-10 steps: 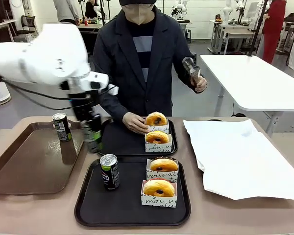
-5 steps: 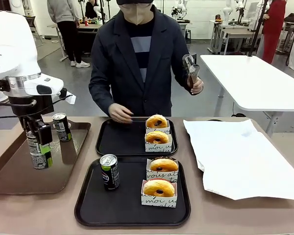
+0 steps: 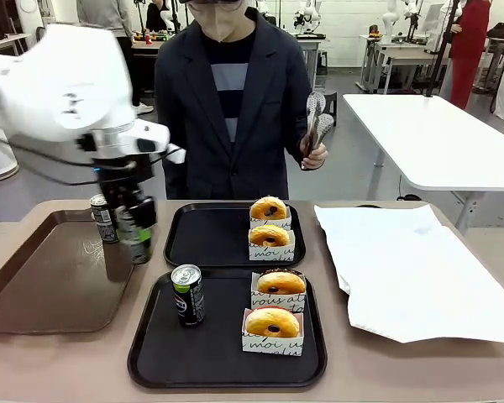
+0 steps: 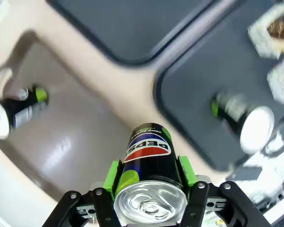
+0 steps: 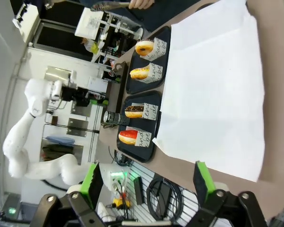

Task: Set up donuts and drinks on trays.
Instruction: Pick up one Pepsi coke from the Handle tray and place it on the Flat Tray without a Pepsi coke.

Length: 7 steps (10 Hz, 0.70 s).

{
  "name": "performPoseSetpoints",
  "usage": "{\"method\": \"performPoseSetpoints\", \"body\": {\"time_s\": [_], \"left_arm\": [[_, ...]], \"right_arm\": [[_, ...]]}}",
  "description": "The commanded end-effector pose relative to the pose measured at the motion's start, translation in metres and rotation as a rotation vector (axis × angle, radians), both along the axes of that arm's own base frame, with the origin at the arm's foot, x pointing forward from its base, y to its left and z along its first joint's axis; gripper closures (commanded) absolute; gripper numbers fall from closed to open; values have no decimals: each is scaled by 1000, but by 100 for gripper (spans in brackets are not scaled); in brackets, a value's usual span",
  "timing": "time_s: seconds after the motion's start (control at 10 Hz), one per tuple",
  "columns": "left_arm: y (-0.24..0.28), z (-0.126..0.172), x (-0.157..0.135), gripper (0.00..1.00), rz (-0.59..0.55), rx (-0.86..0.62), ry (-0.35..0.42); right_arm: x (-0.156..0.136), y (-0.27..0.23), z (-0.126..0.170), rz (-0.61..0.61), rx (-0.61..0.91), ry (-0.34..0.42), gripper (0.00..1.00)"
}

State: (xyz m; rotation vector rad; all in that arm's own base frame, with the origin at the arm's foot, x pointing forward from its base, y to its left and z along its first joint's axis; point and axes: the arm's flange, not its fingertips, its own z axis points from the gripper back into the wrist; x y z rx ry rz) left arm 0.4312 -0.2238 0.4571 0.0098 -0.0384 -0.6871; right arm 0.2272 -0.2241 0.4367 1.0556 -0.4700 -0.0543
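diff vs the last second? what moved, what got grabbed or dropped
Left gripper, shut on a Pepsi can throughout, swung out over the brown tray and back toward the far black tray. The person's hand left that tray; the tongs dropped lower. Donuts, the near-tray can and the brown-tray can stayed.

Tan table (image 3: pixel 403 369) carries two black trays (image 3: pixel 164 348) one behind the other — plus a brown tray (image 3: pixel 34 294) and a white paper sheet (image 3: pixel 420 269).

Left gripper (image 3: pixel 133 231) hangs above the table, fingers (image 4: pixel 114 171) clamped; right gripper (image 5: pixel 146 182) spread wide.
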Motion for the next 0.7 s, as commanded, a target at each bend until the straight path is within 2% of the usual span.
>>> {"method": "performPoseSetpoints", "body": {"time_s": [0.0, 0.1, 0.2, 0.4, 0.6], "left_arm": [[-36, -9, 57, 41, 64, -35, -6], [-55, -20, 87, 41, 73, -48, -18], [-71, -35, 109, 41, 95, -14, -64], [-91, -65, 134, 41, 84, 16, -50], [-98, -89, 138, 41, 60, 17, -99]], "right_arm": [[2, 0, 0, -1, 18, -32, 0], [2, 0, 0, -1, 18, -32, 0], [2, 0, 0, -1, 18, -32, 0], [2, 0, 0, -1, 18, -32, 0], [2, 0, 0, -1, 18, -32, 0]]}}
